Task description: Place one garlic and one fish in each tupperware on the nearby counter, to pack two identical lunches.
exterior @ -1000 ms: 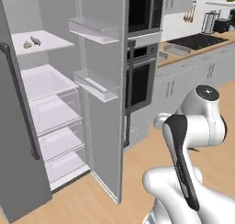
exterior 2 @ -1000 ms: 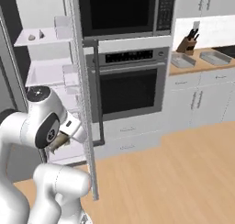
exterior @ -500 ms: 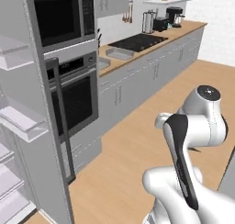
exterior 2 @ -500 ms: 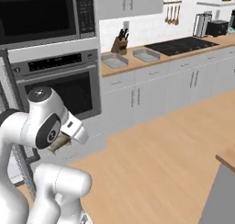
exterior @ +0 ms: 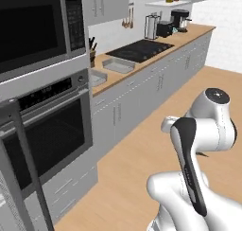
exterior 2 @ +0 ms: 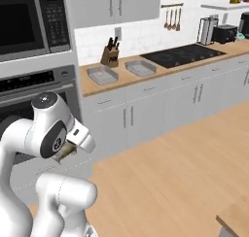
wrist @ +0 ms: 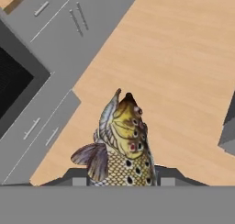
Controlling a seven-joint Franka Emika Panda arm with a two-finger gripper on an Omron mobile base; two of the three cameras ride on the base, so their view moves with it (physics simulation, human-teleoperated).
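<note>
My gripper is shut on a fish, a spotted olive-brown one with a yellowish head that points away from the hand over the wooden floor. From the right base view the gripper sits tucked close to the arm at chest height, a bit of the fish showing under it. Two grey tupperware trays lie side by side on the wooden counter, well ahead of the arm. The same trays show in the left base view. The garlic is out of view.
A knife block stands behind the trays and a black cooktop lies to their right. The wall oven is close on the left, with an open door edge beside it. Open wooden floor stretches toward the cabinets.
Both base views have swung from the open fridge past the oven to the counter, so the camera moved. The fish stays in the gripper.
</note>
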